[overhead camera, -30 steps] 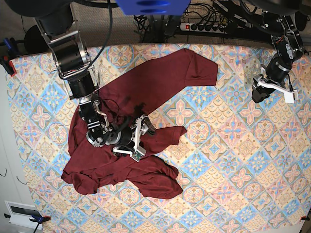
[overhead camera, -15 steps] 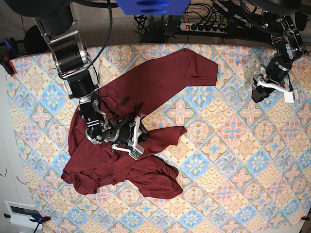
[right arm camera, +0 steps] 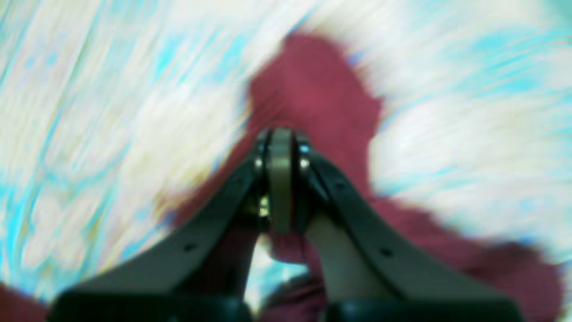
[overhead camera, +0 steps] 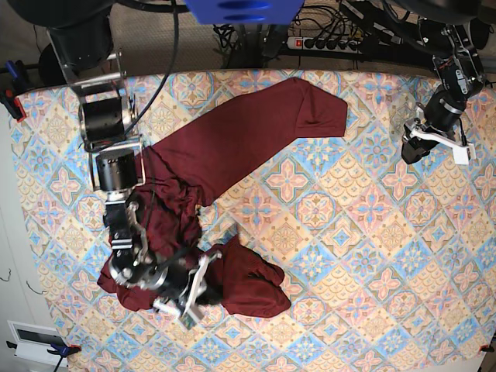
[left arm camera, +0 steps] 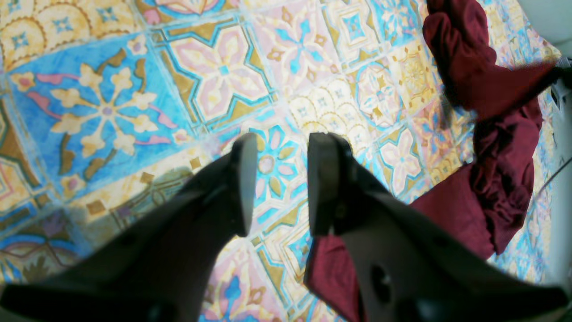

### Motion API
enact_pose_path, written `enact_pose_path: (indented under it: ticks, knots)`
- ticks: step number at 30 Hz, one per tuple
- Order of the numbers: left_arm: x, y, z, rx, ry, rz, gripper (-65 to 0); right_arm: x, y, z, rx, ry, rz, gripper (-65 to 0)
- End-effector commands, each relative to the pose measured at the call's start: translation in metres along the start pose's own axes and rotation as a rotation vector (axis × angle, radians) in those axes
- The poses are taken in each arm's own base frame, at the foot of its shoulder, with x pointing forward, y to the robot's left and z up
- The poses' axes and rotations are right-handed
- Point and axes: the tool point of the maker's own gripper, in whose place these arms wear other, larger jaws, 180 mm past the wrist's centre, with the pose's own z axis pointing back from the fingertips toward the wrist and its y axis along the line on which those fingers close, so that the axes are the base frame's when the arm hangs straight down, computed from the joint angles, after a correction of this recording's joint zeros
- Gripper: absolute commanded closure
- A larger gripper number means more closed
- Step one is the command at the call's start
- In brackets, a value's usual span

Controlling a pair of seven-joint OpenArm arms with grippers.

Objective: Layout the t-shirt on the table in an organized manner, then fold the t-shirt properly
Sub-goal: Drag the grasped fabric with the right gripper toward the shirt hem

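Note:
The maroon t-shirt (overhead camera: 256,128) lies crumpled on the patterned table (overhead camera: 364,256), running from the back centre to a bunched heap at the front left. My right gripper (overhead camera: 208,285) is moving fast above that heap. The blurred right wrist view shows the gripper (right arm camera: 280,150) shut on a fold of the t-shirt (right arm camera: 315,89). My left gripper (overhead camera: 408,153) hovers near the table's right back edge, away from the shirt. In the left wrist view the gripper (left arm camera: 281,179) is open and empty over bare table (left arm camera: 107,103), with the t-shirt (left arm camera: 505,134) off to the right.
A power strip with cables (overhead camera: 325,43) lies behind the table's back edge. A blue clamp (overhead camera: 12,85) holds the cloth at the left edge. A white box (overhead camera: 31,337) sits off the front left corner.
My right gripper has moved toward the front left with fabric pinched in it, dragging the shirt's middle into a heap there. The left arm has not moved.

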Motion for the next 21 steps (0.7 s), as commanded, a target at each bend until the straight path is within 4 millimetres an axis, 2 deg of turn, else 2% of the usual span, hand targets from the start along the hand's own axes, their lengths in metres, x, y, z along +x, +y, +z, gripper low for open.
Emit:
enact_pose_path:
  ticks: [1,6,7,8,10,12,14,19,21]
  knots:
    - [0.012,-0.005,0.003,-0.016,-0.032,-0.021,-19.4,0.041,-0.017,0.006,-0.024,-0.095,0.006,-0.2]
    - [0.011,-0.005,0.003,-0.018,-0.032,-0.018,-19.4,0.123,-0.06,0.023,-0.083,-0.294,0.0,-0.2]
    - [0.011,-0.005,0.003,-0.018,-0.032,-0.018,-19.4,0.131,-0.073,0.03,-0.107,-0.319,0.008,-0.3]
    - [0.011,-0.005,0.003,-0.018,-0.032,-0.018,-19.4,0.131,-0.083,0.034,-0.127,-0.315,0.019,-0.4]
    - [0.011,-0.005,0.003,-0.018,-0.032,-0.018,-19.4,0.119,-0.115,0.04,-0.275,-0.277,0.019,-2.3]
    - [0.011,-0.005,0.003,-0.018,-0.032,-0.018,-19.4,0.109,-0.138,0.045,-0.42,-0.223,0.065,-8.5]
    - [0.011,-0.005,0.003,-0.018,-0.032,-0.018,-19.4,0.094,-0.152,0.05,-0.521,-0.152,0.126,-18.8]
    - [0.011,-0.005,0.003,-0.02,-0.033,-0.016,-19.4,0.05,-0.139,0.046,-0.534,-0.023,0.162,-40.0]
    - [0.012,-0.006,0.003,-0.021,-0.035,-0.016,-19.4,0.043,-0.128,0.046,-0.522,0.004,0.182,-41.9]
